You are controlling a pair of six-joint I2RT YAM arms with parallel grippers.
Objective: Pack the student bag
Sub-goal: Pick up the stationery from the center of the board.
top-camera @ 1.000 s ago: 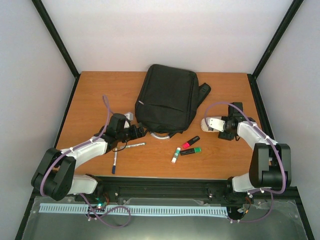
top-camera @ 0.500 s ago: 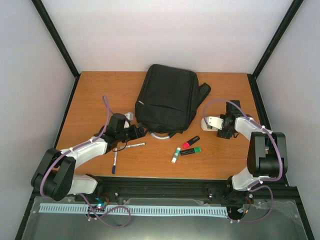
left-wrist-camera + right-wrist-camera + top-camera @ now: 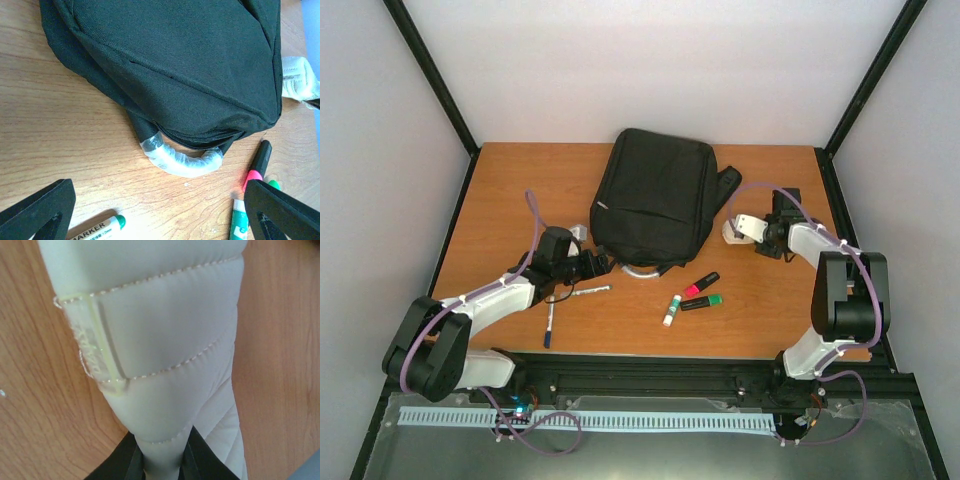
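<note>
The student bag is a large black backpack lying flat at the back middle of the table, its plastic-wrapped grey loop handle facing the arms. In the left wrist view the bag fills the top and the handle curves just ahead of my open left gripper, which holds nothing. The left gripper sits beside the bag's near left corner. My right gripper is right of the bag, shut on a small beige quilted pouch. The pouch is pinched between the right gripper jaws.
A white marker with a green cap and a blue pen lie near the left gripper. A pink highlighter, a green highlighter and a green-and-white stick lie in front of the bag. Black frame posts edge the table.
My right gripper has closed on the beige pouch and moved with it a little toward the back of the table. The left arm has not moved.
</note>
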